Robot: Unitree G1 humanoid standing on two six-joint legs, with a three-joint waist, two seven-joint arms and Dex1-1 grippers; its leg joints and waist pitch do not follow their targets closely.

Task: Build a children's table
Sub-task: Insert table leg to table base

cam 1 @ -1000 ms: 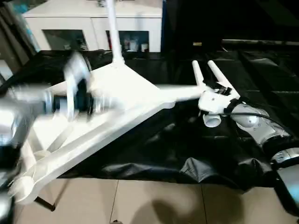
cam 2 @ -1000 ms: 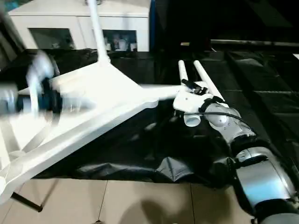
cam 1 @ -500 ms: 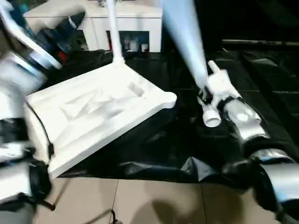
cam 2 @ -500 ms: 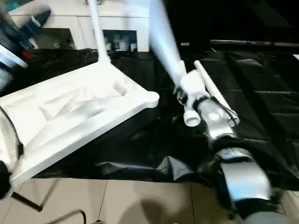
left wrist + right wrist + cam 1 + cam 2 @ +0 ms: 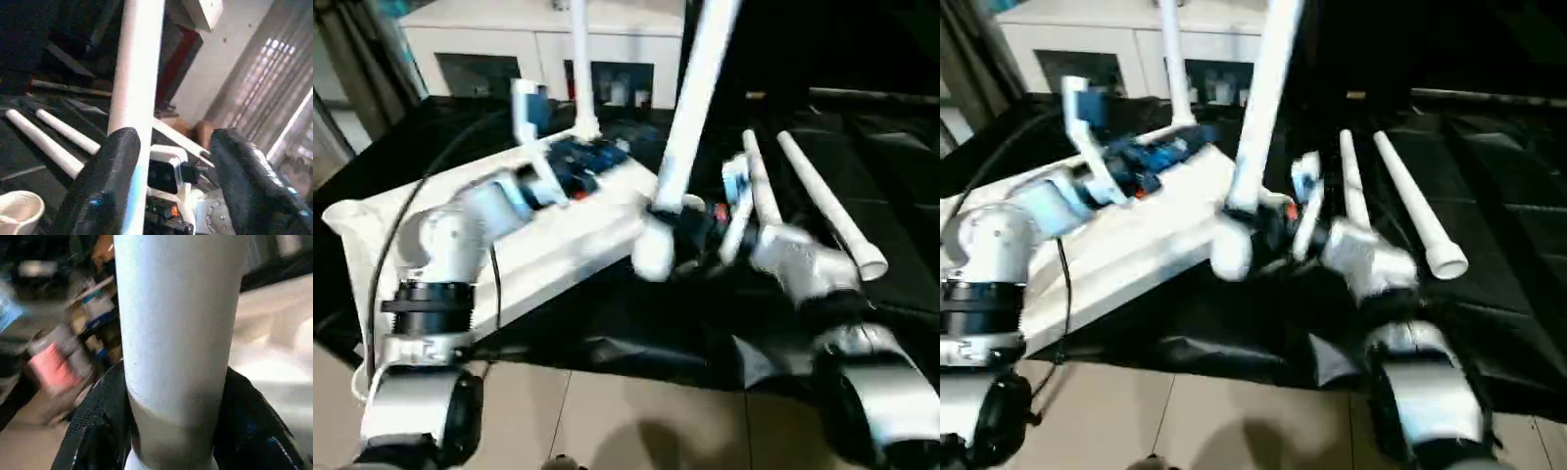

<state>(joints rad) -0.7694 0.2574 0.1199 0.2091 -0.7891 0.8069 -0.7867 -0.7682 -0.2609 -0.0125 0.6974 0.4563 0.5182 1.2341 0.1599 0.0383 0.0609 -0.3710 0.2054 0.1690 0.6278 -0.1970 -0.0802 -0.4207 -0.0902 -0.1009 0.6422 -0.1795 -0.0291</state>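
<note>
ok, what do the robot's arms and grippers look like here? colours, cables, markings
Left arm: silver rounded segments with black ring joints and a thin black cable looping beside it; the wrist end carries blue parts and a white bracket. Right arm: the same silver shells with black joints, white and blue at the wrist. Each gripper has two thick black fingers, matte and rounded; those of the right gripper look finely textured.

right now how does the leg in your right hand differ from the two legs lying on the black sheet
The leg in the right hand stands nearly upright, gripped near its lower end; the two loose legs lie flat on the black sheet. The held leg is off the sheet, next to the tabletop; the loose legs rest farther right, untouched. All three are long round white tubes.
</note>
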